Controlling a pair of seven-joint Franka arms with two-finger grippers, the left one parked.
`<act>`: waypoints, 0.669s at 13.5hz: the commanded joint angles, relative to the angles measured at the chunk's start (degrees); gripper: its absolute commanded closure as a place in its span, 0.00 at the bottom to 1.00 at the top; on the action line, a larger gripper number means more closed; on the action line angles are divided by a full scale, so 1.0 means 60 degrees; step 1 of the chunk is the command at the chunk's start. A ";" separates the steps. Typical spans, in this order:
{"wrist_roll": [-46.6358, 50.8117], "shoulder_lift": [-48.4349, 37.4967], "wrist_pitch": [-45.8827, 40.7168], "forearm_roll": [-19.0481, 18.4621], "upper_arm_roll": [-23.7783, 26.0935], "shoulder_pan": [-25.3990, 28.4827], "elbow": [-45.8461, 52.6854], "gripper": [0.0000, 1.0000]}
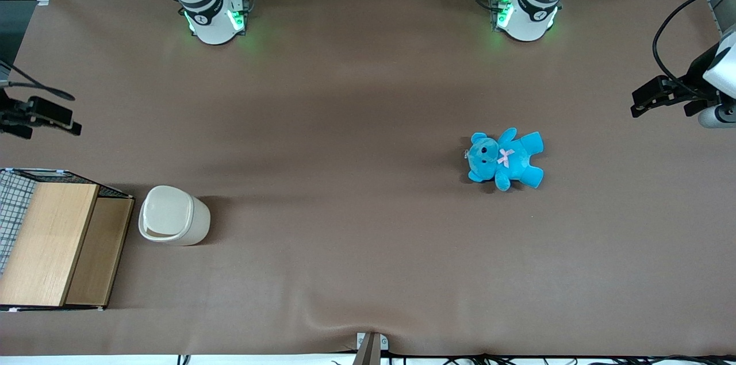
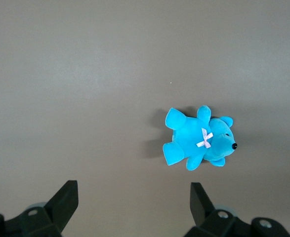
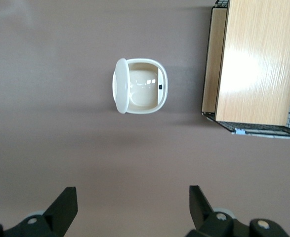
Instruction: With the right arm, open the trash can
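Observation:
The trash can [image 1: 174,215] is a small cream-white bin standing on the brown table toward the working arm's end. In the right wrist view the trash can [image 3: 140,86] has its swing lid [image 3: 120,86] tilted up on edge at one side of the rim, and the pale inside shows. My right gripper [image 1: 54,119] hangs high over the table edge, farther from the front camera than the bin and apart from it. In the wrist view the gripper [image 3: 132,200] is open and empty, with bare table between its black fingertips [image 3: 65,205].
A wooden-topped wire crate [image 1: 54,241] stands right beside the trash can at the working arm's end; it also shows in the wrist view [image 3: 253,59]. A blue teddy [image 1: 506,159] lies toward the parked arm's end of the table.

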 commanded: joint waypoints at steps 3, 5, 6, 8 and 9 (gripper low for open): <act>0.0038 -0.1089 0.0098 0.0066 0.0082 -0.0215 -0.1131 0.00; 0.0111 -0.1264 -0.0019 0.0066 0.0097 -0.0186 -0.1144 0.00; 0.0111 -0.1323 -0.0034 0.0066 0.0111 -0.0186 -0.1159 0.00; 0.0097 -0.1382 -0.0005 0.0037 0.0111 -0.0171 -0.1189 0.00; 0.0111 -0.1425 -0.0048 0.0022 0.0126 -0.0157 -0.1217 0.00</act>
